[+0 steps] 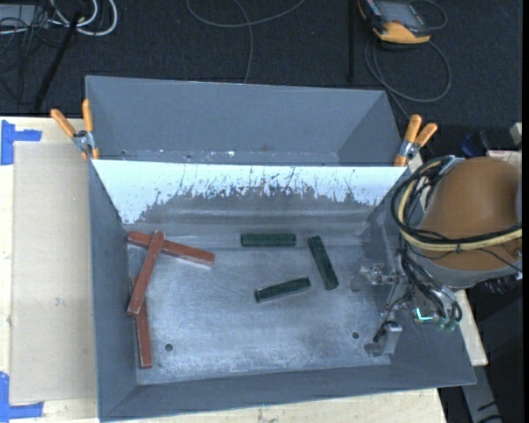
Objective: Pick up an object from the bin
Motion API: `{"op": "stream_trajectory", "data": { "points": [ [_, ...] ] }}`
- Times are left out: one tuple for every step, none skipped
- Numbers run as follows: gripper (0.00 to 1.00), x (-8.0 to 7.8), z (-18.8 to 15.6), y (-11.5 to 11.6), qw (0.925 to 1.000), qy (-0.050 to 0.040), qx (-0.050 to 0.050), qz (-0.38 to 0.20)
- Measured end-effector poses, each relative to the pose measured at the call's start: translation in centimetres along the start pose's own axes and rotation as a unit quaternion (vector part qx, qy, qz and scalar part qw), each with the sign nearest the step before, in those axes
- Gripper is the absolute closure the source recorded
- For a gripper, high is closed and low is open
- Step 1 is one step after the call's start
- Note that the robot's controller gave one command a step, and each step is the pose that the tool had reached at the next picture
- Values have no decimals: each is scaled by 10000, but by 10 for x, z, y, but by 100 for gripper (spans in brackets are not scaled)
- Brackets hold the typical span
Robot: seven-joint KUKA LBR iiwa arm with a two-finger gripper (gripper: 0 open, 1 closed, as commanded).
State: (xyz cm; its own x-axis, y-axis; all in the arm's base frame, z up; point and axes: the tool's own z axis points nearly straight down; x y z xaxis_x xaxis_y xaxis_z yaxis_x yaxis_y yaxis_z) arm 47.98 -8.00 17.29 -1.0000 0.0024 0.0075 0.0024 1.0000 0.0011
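The gripper [383,335] is down at the near right corner of the bin [291,393], close against the right wall (whether it is open or clenched I cannot tell from here). Above it sits the arm's orange cover [472,210], with looped cables [416,203] hanging round it.

Across at the near left corner lies the near red bar [145,340], running roughly along the left wall. Its far end meets, or almost meets, the lower end of the leaning red bar [145,273]. That bar slants up towards the far right and crosses the cross red bar [178,248] near the latter's left end, so the two make a rough T.

In the middle of the floor lies the low green bar [282,289], slightly tilted. It is the bar second nearest the gripper, though it is still well apart from it. Just beyond it to the right is the steep green bar [323,263], angled towards the far wall. Farthest back is the flat green bar [268,240], lying parallel to the far wall at the foot of its scratched slope. None of the three green bars touch.
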Motion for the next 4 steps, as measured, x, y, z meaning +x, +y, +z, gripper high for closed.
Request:
{"op": "stream_trajectory", "data": {
  "points": [
    [0,-20,1,-43,9837,-40,16,-1796],
    [0,-85,51,5,9607,-37,-3,-2775],
    [0,-83,105,91,9458,-21,-14,-3248],
    [100,-84,102,87,9467,-32,12,-3221]
  ]
}}
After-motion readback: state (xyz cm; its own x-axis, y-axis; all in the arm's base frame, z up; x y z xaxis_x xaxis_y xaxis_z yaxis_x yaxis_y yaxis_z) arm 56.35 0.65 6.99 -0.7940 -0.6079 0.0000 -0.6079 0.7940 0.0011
